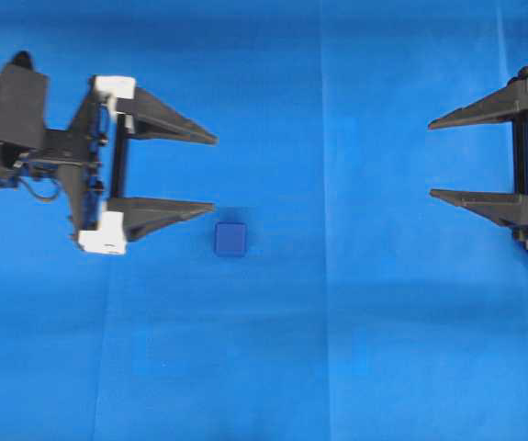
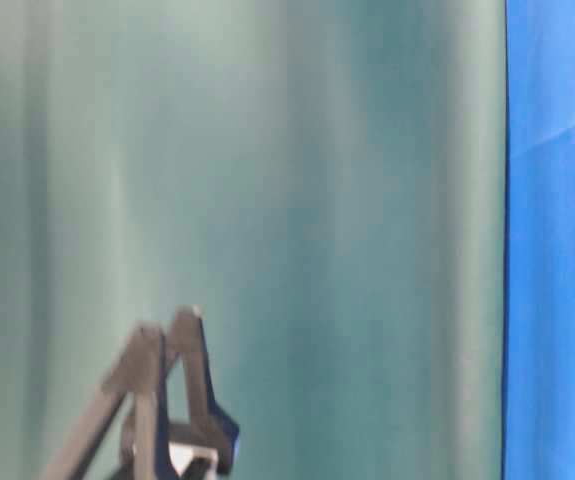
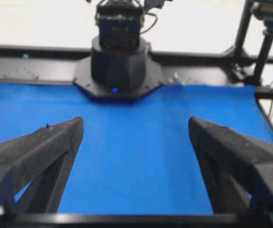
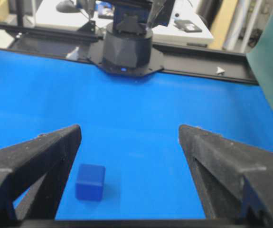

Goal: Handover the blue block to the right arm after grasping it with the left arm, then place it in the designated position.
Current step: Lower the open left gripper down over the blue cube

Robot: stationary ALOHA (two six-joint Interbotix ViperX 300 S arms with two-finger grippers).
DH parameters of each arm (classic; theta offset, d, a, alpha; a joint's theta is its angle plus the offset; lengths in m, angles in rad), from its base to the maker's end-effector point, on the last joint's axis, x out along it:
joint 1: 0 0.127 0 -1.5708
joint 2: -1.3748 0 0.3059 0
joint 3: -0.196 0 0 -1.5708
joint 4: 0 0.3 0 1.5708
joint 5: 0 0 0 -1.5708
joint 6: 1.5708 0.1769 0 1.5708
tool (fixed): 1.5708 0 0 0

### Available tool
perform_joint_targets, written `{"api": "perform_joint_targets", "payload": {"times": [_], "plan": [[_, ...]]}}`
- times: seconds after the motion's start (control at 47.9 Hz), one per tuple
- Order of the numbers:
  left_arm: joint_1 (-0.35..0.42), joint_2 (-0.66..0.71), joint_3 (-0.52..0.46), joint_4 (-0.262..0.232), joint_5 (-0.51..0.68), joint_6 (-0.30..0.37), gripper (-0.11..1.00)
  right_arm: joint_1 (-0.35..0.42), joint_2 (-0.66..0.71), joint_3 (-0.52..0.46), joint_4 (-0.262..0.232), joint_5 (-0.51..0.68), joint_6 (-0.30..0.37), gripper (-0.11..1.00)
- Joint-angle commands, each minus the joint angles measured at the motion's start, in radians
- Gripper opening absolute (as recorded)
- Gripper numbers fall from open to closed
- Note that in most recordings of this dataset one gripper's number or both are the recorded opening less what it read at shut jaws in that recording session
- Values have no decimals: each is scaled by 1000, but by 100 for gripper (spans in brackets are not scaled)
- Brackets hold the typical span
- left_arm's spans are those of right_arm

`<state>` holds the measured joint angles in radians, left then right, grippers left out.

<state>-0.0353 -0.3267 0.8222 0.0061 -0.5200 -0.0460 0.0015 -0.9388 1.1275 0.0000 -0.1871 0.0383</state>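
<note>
On the bright blue table cover (image 1: 337, 349), smooth cloth with faint fold creases, sits the blue block (image 1: 230, 239), a small dark-blue cube with rounded edges, matte. Left gripper (image 1: 214, 173) spread wide, holding nothing: two long pointed black fingers, rough grainy texture, white plastic brackets on the rail. Block lies just beyond the tip of its lower finger in the overhead view, not between the fingers, apart from them. Right gripper (image 1: 432, 158) at the right edge, also wide and empty, same tapered black fingers, well apart from the block.
</note>
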Motion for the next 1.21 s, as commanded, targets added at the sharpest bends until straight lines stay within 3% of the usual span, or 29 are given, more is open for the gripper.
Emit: {"api": "perform_joint_targets", "payload": {"times": [0.0, 0.396, 0.501, 0.689, 1.189], "plan": [[-2, 26, -63, 2, 0, 0, 93, 0, 8, -28, 3, -8, 0, 97], [2, 66, -107, 2, 58, 2, 93, 0, 8, -28, 3, -6, 0, 97], [-2, 66, -124, -2, 129, -2, 93, 0, 8, -29, 3, -6, 0, 97], [-15, 80, -216, 0, 391, -38, 93, -2, 8, -29, 2, -5, 0, 97], [-28, 215, -529, 0, 1089, -35, 93, 0, 5, -29, -2, -3, -2, 97]]}}
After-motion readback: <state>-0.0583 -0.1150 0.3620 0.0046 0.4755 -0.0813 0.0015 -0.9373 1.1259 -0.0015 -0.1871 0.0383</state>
